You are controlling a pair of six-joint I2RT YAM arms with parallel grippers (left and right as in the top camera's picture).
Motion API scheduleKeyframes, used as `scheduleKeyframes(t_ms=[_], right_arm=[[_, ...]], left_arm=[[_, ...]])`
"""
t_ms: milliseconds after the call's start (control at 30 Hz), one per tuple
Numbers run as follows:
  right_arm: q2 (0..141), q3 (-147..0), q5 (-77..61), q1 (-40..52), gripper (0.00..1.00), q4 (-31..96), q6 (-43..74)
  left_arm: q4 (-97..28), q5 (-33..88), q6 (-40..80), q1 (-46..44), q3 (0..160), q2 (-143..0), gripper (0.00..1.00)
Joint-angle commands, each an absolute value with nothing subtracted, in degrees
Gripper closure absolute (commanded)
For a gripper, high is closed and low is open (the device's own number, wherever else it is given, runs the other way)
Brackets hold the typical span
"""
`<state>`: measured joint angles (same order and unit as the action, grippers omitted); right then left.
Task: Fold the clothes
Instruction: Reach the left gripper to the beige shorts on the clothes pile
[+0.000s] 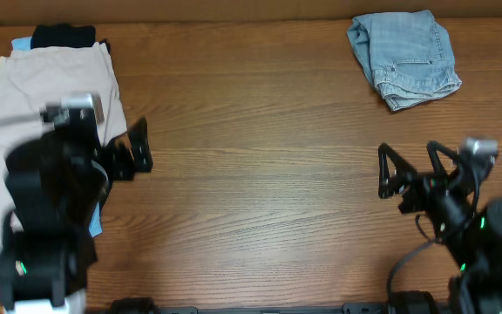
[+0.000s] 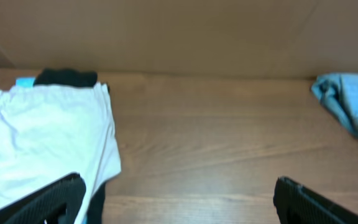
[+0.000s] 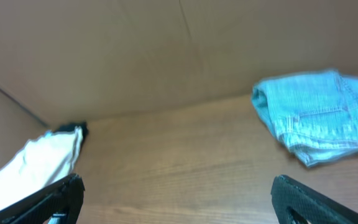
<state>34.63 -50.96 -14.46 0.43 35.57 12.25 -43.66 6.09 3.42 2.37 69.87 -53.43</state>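
The pale beige shorts (image 1: 50,96) lie folded flat at the table's left, on top of a black garment (image 1: 64,35) and a light-blue garment (image 1: 21,43). They also show in the left wrist view (image 2: 42,137) and the right wrist view (image 3: 36,163). Folded faded-blue denim shorts (image 1: 405,57) lie at the back right, and show in the right wrist view (image 3: 319,118) and the left wrist view (image 2: 353,102). My left gripper (image 1: 138,148) is open and empty by the beige shorts' right edge. My right gripper (image 1: 408,170) is open and empty at the front right.
A brown cardboard wall (image 3: 166,50) stands along the table's far edge. The wooden table top (image 1: 260,174) lies between the two piles.
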Motion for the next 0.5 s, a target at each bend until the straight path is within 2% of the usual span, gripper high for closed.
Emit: scheduleKeyframes(t_ms=[0, 200, 467], right_arm=[[44.69, -60.31, -14.7, 0.69, 0.0, 41.58, 9.93], [62.11, -72.69, -19.9, 0.69, 0.0, 52.84, 8.71], [74.81, -73.56, -34.52, 0.69, 0.0, 46.0, 9.32]], left_arm=[[-50.92, 7.07, -1.69, 2.68, 81.49, -63.99, 0.0], [-65.45, 3.68, -6.26, 4.21, 98.65, -80.66, 0.0], [-66.15, 8.86, -6.22, 18.0, 103.83, -91.94, 0.0]])
